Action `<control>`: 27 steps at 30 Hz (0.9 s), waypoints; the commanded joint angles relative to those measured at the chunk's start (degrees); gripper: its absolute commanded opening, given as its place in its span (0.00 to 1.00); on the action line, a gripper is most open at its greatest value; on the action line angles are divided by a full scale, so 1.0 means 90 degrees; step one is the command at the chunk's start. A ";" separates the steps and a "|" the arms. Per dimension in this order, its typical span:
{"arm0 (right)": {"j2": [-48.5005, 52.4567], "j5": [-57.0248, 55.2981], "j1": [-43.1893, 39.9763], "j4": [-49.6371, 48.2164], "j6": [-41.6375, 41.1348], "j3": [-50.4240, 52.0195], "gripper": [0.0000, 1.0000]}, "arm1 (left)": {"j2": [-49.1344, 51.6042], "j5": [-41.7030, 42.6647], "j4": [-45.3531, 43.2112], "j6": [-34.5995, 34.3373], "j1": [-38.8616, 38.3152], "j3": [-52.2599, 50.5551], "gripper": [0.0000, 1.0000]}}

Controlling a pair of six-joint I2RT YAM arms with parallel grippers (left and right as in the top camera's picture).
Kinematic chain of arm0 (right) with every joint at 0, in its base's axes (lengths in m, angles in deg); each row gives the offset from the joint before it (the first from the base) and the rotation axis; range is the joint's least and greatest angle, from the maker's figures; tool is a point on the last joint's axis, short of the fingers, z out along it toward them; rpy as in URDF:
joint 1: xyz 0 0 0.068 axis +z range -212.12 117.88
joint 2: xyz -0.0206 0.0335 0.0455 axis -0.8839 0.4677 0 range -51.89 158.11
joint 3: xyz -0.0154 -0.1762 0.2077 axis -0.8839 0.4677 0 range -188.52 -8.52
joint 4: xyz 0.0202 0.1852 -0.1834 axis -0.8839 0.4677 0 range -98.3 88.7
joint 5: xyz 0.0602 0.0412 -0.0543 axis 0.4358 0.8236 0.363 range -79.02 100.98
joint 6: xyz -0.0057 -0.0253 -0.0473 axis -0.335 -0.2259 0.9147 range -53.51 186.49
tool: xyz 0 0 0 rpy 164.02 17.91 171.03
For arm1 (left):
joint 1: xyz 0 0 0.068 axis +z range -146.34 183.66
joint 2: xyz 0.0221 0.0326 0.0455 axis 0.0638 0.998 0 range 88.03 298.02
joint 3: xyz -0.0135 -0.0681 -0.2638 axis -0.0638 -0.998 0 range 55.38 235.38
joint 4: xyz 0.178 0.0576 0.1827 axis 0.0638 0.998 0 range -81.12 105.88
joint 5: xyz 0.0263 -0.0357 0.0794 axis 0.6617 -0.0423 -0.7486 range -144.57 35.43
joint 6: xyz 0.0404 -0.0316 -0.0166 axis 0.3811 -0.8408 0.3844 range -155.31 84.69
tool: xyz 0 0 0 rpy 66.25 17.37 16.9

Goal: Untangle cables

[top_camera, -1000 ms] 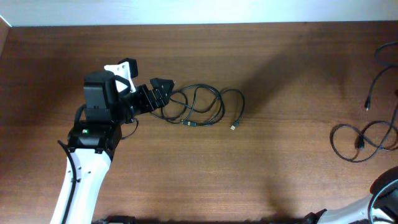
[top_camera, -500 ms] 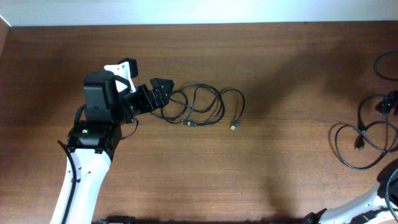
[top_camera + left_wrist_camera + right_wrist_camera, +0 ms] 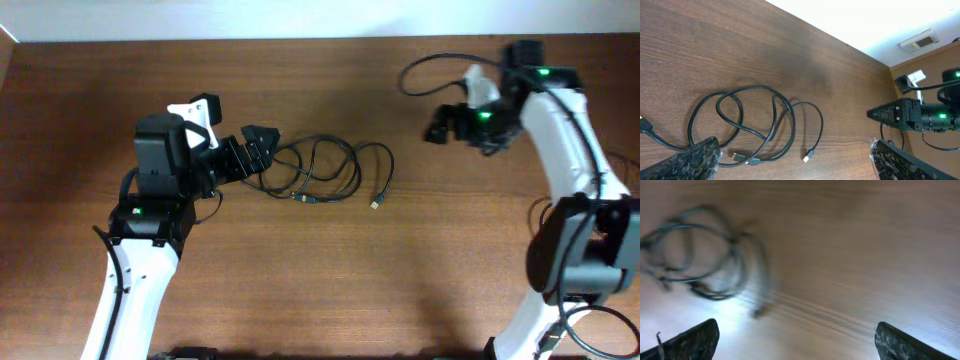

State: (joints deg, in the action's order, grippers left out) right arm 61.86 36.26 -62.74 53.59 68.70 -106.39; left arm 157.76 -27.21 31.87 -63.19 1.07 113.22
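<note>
We look down on a brown wooden table [image 3: 330,290] with a pale wall strip [image 3: 300,18] along its far edge. The left gripper [image 3: 266,150] sits left of the middle, its jaws spread wide at the left end of the cables [image 3: 318,172]. In the left wrist view one finger [image 3: 690,160] lies over a strand, though we cannot tell if it touches. Some cables lie at the right edge; the others form one loose bundle of black loops lying flat, long axis parallel to the far edge. A gold-tipped plug [image 3: 376,205] at its right end points toward the near edge. The right gripper [image 3: 435,128] hangs near the far edge, right of the middle, pointing left, jaws apart and holding nothing. Its wrist view is blurred.
</note>
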 commanded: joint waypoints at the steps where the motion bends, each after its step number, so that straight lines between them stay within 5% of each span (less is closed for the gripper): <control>1: 0.0022 0.0556 0.1001 -0.0449 -0.0884 0.0019 0.99 | -0.0053 -0.0046 -0.0015 0.0066 0.0027 0.0019 0.99; 8: 0.0561 0.0549 0.3021 -0.2650 -0.3980 0.0022 0.97 | -0.0053 -0.0046 -0.0015 0.0066 0.0027 0.0019 0.99; 14: 0.1370 0.0459 0.3330 -0.2897 -0.4379 0.0029 0.84 | -0.0053 -0.0046 -0.0015 0.0066 0.0027 0.0019 0.99; 15: 0.1460 0.0454 0.3337 -0.2883 -0.4376 0.0029 0.77 | -0.0053 -0.0046 -0.0015 0.0066 0.0027 0.0019 0.99; 17: 0.1525 0.0449 0.3334 -0.2907 -0.4374 0.0029 0.25 | -0.0053 -0.0046 -0.0015 0.0066 0.0027 0.0019 0.99; 19: 0.1525 0.0452 0.3305 -0.2960 -0.4376 0.0029 0.04 | -0.0053 -0.0046 -0.0015 0.0066 0.0027 0.0019 0.99; 22: 0.1421 0.0481 0.3092 -0.2897 -0.4374 -0.0053 0.04 | -0.0053 -0.0046 -0.0015 0.0066 0.0027 0.0019 0.99; 27: -0.0282 0.0219 0.2453 -0.2465 -0.4075 -0.0177 0.04 | -0.0053 -0.0046 -0.0012 0.0066 0.0027 0.0019 0.99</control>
State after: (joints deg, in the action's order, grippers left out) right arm 69.40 39.80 -39.46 30.68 29.45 -106.19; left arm 157.76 -27.21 31.85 -63.19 1.07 113.22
